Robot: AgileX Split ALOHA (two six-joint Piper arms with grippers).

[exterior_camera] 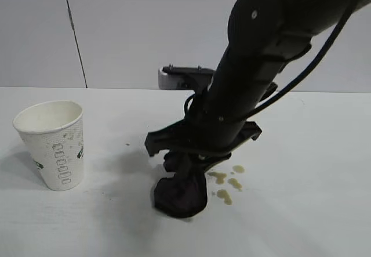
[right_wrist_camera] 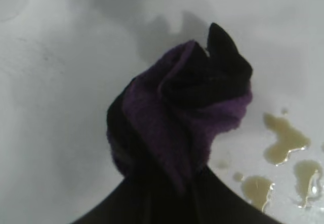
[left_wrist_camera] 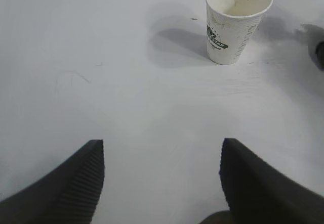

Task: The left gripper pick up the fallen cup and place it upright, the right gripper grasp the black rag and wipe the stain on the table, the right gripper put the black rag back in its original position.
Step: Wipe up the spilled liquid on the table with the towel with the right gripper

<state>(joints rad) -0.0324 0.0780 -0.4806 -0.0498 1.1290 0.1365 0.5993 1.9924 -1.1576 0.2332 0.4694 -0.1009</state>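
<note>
The black rag hangs bunched in the right gripper, whose fingers are closed tight on its top — its lower end touches the table just beside the stain, not yet wiped. The cup already stands upright, well apart. The left gripper is wide open, empty. Wiping is the step now — next the rag must slide sideways over the drops.

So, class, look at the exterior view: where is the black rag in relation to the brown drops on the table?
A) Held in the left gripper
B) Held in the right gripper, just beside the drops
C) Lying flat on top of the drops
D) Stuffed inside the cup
B: the right gripper pinches the black rag, which hangs bunched just beside the stain, whose drops lie uncovered on the table; the cup stands upright, apart.
</note>
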